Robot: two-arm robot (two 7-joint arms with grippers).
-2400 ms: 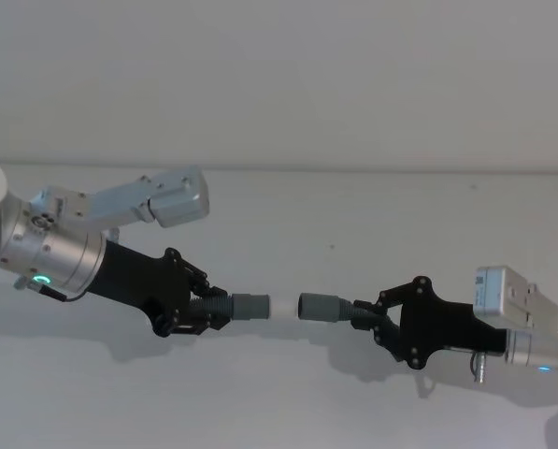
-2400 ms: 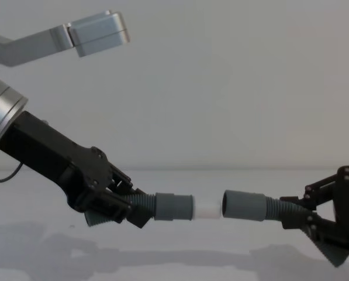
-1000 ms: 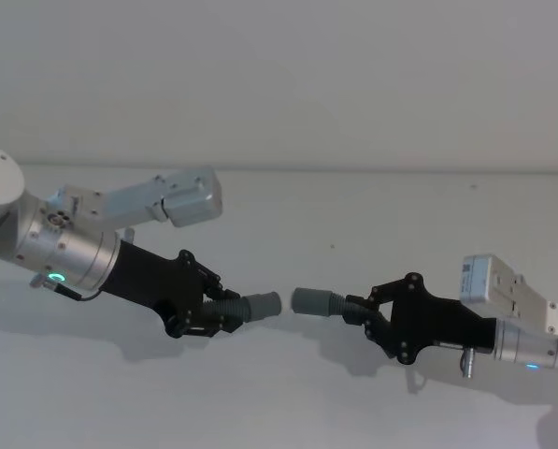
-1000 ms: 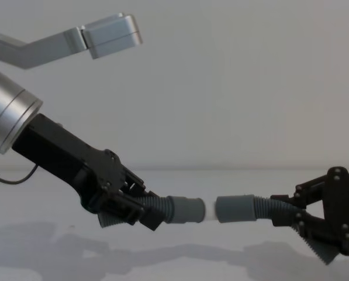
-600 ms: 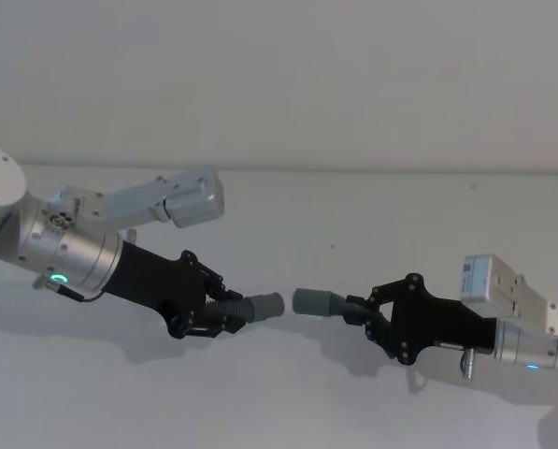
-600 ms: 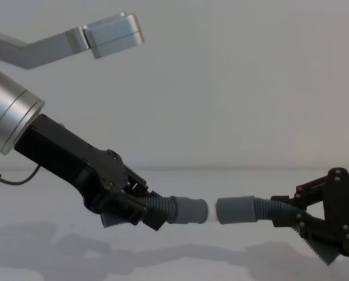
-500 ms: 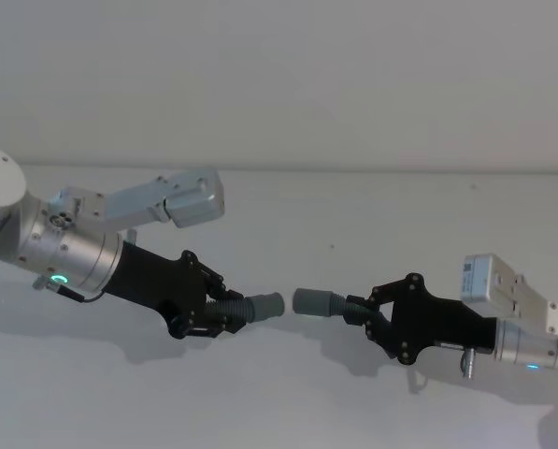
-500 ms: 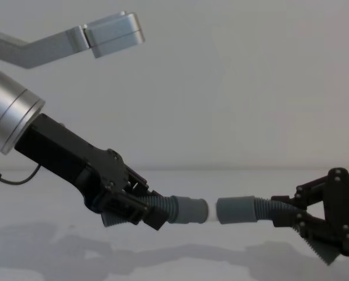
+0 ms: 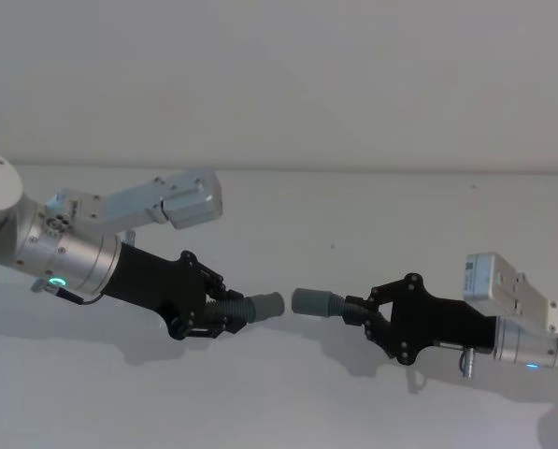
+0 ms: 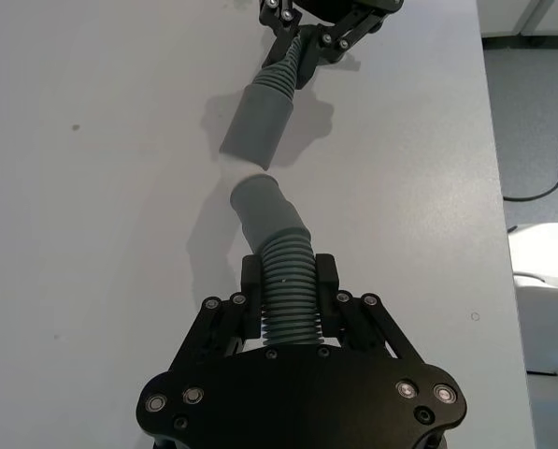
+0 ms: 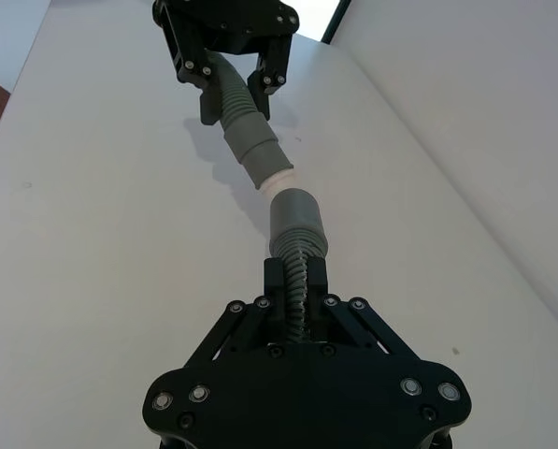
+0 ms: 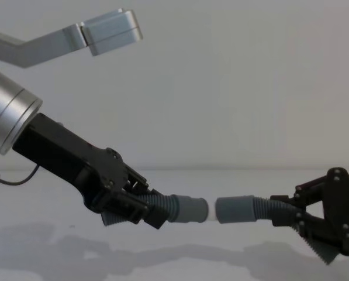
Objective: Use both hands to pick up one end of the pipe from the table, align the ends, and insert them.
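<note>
Our left gripper [image 12: 140,206] is clamped on one pipe piece [image 12: 180,209], our right gripper [image 12: 303,219] on the other [image 12: 244,209] — both held above the table [image 9: 353,215], white tip already inside the hollow mouth. The cuffs look slightly angled, so pushing now may jam or buckle the ribbing.

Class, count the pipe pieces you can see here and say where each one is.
2. One pipe piece is clamped in the left pincer; the other pipe piece is clamped in the right pincer, their ends facing, a small gap between.
</note>
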